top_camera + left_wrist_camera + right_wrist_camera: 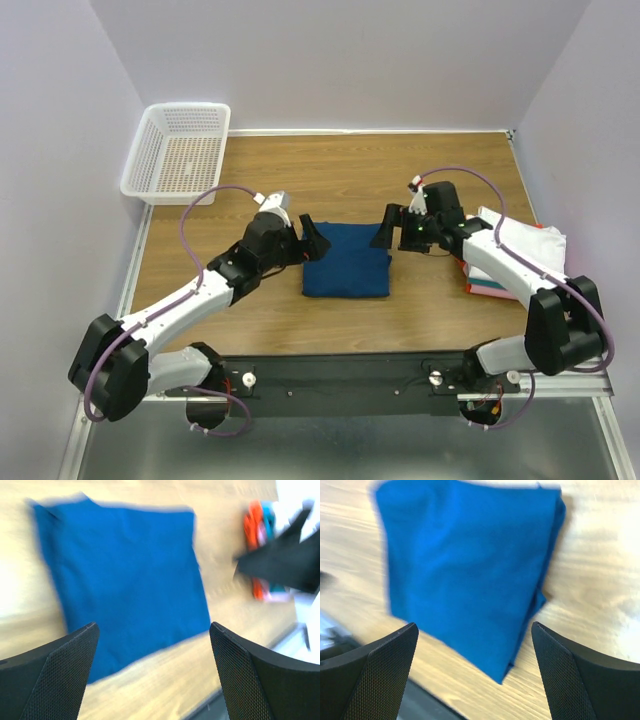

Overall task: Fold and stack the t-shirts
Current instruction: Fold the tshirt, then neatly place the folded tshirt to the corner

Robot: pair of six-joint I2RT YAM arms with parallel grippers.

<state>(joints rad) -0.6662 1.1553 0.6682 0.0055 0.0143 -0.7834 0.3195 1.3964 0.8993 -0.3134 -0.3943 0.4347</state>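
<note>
Both arms are built from white shell links joined by bulky black joint housings: the left arm (180, 305) at the lower left of the top view, the right arm (510, 270) at the lower right. A thin purple cable (195, 215) loops along each. Their bases sit on a black rail (340, 375) with two silver knobs. The left gripper (312, 240) and right gripper (393, 230) are black, and in the wrist views their fingers (55, 675) show a fine dotted mesh texture

Light: bright, even, soft shadows.
Wrist views: motion-blurred; blue tee (125, 580) edges smeared.
Glare: pale sheen on table (600, 580).
</note>
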